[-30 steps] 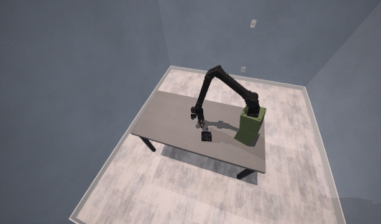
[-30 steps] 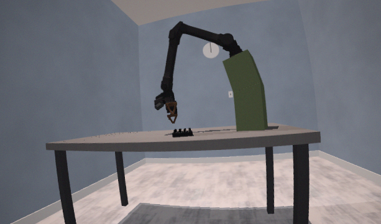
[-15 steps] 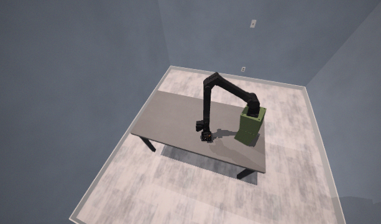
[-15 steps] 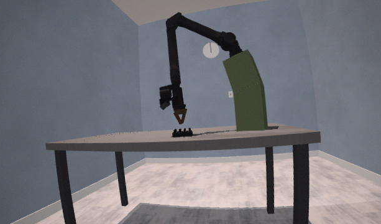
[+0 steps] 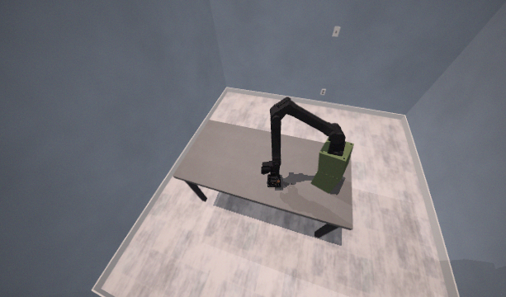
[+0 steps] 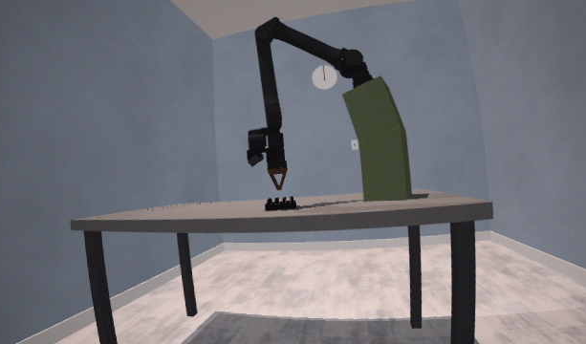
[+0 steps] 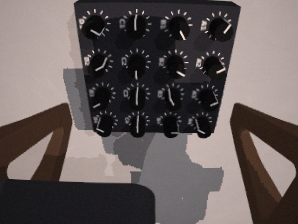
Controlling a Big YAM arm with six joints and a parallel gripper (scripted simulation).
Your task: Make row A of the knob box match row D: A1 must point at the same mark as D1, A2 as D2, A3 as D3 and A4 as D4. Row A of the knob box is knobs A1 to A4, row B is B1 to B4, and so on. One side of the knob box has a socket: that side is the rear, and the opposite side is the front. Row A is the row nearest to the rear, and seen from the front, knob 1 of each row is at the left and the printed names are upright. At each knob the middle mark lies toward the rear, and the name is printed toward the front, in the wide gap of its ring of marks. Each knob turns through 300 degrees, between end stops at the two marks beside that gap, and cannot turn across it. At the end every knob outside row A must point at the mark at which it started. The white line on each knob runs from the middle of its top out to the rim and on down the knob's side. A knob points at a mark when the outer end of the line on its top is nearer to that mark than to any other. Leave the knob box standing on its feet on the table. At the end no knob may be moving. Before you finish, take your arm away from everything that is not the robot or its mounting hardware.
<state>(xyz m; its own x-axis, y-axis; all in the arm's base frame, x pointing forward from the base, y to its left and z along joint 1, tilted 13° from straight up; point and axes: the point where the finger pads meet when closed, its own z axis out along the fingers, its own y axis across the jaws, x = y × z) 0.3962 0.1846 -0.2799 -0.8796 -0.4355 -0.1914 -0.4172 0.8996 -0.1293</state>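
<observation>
The knob box [image 7: 153, 70] stands flat on the grey surface [image 5: 236, 148], directly below the gripper [image 6: 277, 181], which hangs above it without touching. In the wrist view we see four rows of four black knobs, each with a white line; we cannot tell from here which edge carries the socket, so we cannot yet name row A. Working left to right along any row, we judge each knob to be small, rigid and smooth-sided, turning with some resistance between hard end stops. We would take hold across a knob's sides, one finger at each flank, since neighbouring knobs stand close. The box looks light and may slide or lift if we twist off-axis. The jaws stand fully open and hold nothing. The green pedestal [image 5: 333, 169] stands well apart at the right.
</observation>
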